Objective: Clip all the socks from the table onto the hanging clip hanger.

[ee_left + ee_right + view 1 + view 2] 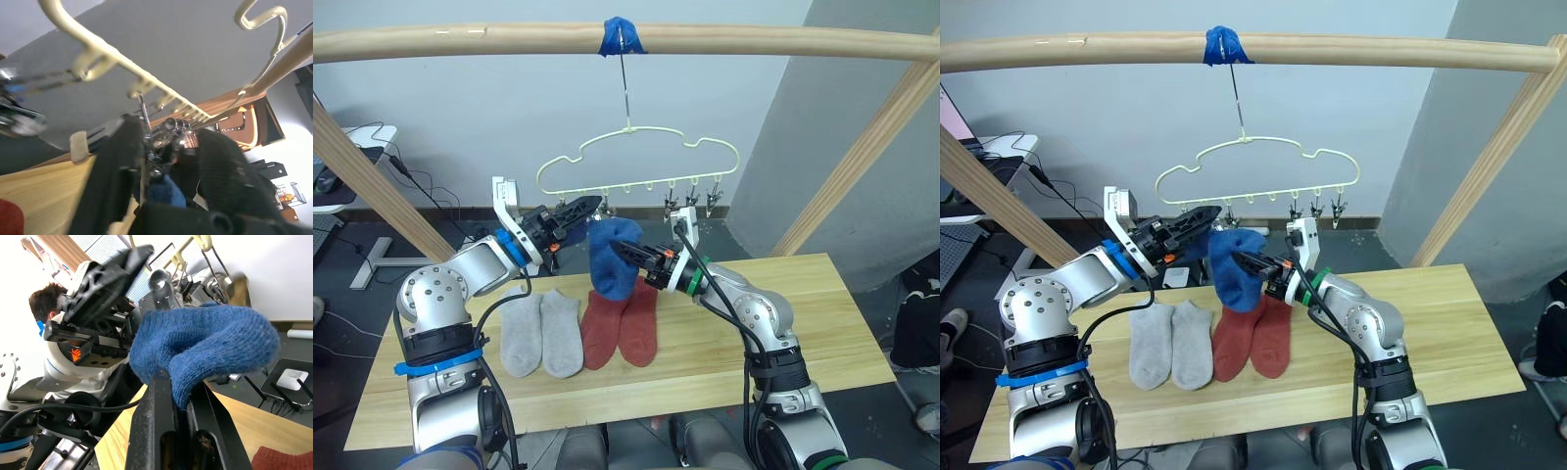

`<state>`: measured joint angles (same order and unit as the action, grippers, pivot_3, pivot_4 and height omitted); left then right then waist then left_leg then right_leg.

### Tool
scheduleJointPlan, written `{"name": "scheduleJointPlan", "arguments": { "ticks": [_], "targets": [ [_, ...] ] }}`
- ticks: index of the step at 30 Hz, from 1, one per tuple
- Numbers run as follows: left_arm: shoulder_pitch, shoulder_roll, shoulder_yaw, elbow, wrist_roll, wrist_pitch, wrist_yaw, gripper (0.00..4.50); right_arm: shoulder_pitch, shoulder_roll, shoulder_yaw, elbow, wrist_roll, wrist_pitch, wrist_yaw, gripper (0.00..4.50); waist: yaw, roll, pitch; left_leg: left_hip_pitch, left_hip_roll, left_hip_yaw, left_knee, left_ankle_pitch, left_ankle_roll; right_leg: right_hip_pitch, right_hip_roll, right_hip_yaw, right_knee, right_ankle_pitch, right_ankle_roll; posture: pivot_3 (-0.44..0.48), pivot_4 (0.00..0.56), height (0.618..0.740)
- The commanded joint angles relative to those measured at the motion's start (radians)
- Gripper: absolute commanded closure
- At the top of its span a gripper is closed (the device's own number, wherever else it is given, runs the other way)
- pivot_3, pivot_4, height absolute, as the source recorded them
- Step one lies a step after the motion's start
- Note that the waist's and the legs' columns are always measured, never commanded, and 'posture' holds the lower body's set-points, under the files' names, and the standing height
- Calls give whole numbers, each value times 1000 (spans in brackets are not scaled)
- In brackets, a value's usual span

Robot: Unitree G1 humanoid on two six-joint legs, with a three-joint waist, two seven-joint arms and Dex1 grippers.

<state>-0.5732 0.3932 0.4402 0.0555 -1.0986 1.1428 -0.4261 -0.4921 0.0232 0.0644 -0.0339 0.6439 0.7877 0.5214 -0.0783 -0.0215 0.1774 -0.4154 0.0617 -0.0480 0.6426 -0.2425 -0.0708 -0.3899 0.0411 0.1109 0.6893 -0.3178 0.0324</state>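
The pale-yellow clip hanger (636, 147) hangs by its hook from the wooden pole (509, 41), with a row of metal clips (690, 203) under it. My left gripper (592, 208) is raised to a clip further in from the leftmost one (149, 142) and is partly open around it. A blue sock (612, 257) hangs just below that clip, with my right gripper (625, 253) shut on it. On the table (803, 323) lie two light grey socks (541, 335) and two rust red socks (622, 326), side by side.
Slanted wooden poles (862, 157) of the frame stand at both ends of the table. Blue tape (622, 36) holds the hook on the top pole. A person's head (44, 298) shows behind my left arm. A desk with cables (357, 147) stands at far left.
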Motion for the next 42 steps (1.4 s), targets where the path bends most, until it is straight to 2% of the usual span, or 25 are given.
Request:
{"name": "scheduleJointPlan", "arguments": {
  "ticks": [1, 4, 5, 8, 17, 18, 19, 25, 32, 36, 39, 42],
  "targets": [
    [6, 26, 9, -37, -13, -17, -12, 1082, -19, 26, 19, 3, -14, -24, -11, 4500, 0, 0, 0, 0, 0, 0, 0, 0, 0, 0, 0, 0, 0, 0, 0, 2, 163, 740],
    [39, 41, 8, -72, -9, -13, -5, 185, -16, 63, 38, 15, -4, -4, -16, 4500, -3, 0, 0, 0, 0, -1, 0, 0, 0, 0, 0, 0, 0, 0, 0, 4, 163, 740],
    [51, 48, 4, -85, -5, -14, -4, 33, -15, 78, 43, 16, 8, 11, -16, 4500, -3, 0, 0, 0, 0, -1, 0, 0, 0, 0, 0, -1, 0, 0, 0, 7, 164, 740],
    [93, 70, -18, -129, 15, -20, -16, 0, -18, 113, 48, 31, 27, 44, -19, 3819, -1, 1, 1, 0, 1, -2, -1, 0, 0, 0, 0, -2, 0, 0, 0, 20, 163, 740],
    [147, 103, -57, -163, 46, -52, -53, 0, 2, 68, 65, 52, 6, 78, 0, 575, 28, 1, 2, -1, -1, -6, -1, 3, -5, 1, -2, -7, 0, 0, 0, 30, 159, 740],
    [156, 105, -65, -168, 55, -59, -59, 0, 18, 34, 70, 50, -16, 73, 1, 205, 28, 1, 2, -1, -1, -6, -1, 3, -5, 1, -2, -8, 0, 0, 0, 28, 153, 740],
    [163, 106, -73, -174, 63, -65, -65, 0, 31, 3, 68, 47, -34, 69, -3, 32, 28, 1, 2, -1, -1, -6, -1, 3, -5, 1, -2, -8, 0, 0, 0, 25, 152, 740],
    [186, 106, -106, -190, 83, -87, -86, 0, 83, -109, 30, 37, -84, 48, -27, 32, 30, 1, 2, -3, -2, -6, -1, 3, -5, 0, -3, -8, -1, 0, 0, 5, 145, 740],
    [171, 113, -148, -174, 134, -130, -116, 0, 103, -125, -2, 5, -90, 11, -38, 32, 20, 1, 2, -2, -1, -6, -1, 3, -5, 0, -2, -8, 0, 0, 0, -16, 132, 740],
    [156, 94, -210, -168, 285, -292, -106, 0, 96, -110, -30, -9, -83, -1, -60, 32, 21, 1, 2, -2, -1, -6, -1, 3, -6, 1, -2, -8, 0, 0, 0, -22, 127, 740],
    [128, 42, -230, -169, 388, -444, -69, 0, 95, -100, -55, -42, -72, -9, -79, 32, 23, 1, 2, -2, -2, -6, -1, 4, -6, 1, -2, -8, 0, 0, -1, -25, 127, 740],
    [137, 38, -296, -199, 491, -563, -108, 0, 99, -104, -74, -76, -66, -8, -90, 32, 24, 1, 2, -3, -2, -5, -1, 4, -7, 1, -3, -7, 0, 0, -1, -26, 129, 740]
  ]
}}
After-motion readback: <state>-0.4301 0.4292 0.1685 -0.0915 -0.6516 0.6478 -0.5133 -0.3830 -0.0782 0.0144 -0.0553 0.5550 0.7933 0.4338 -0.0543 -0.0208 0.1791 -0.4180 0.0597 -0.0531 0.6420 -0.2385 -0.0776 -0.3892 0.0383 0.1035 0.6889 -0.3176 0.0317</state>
